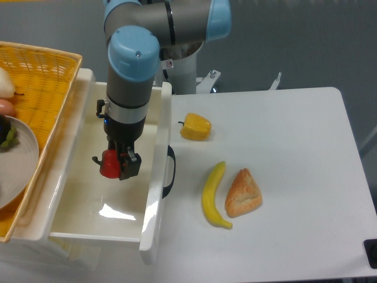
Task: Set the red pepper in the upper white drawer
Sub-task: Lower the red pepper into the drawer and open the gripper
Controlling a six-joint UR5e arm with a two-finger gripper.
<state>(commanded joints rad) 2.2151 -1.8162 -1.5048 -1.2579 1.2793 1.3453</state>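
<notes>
The red pepper [109, 164] is small and glossy and sits between the fingers of my gripper [116, 165]. The gripper is shut on it and holds it over the inside of the upper white drawer [152, 194], which is pulled open with its dark curved handle [170, 172] facing right. The pepper hangs above the drawer floor, near the middle of the drawer. The arm comes down from above and hides part of the drawer's back wall.
A yellow woven basket [47, 76] with a plate and fruit lies on the left, overlapping the drawer. On the white table lie a yellow pepper [195, 127], a banana [213, 196] and a croissant [243, 193].
</notes>
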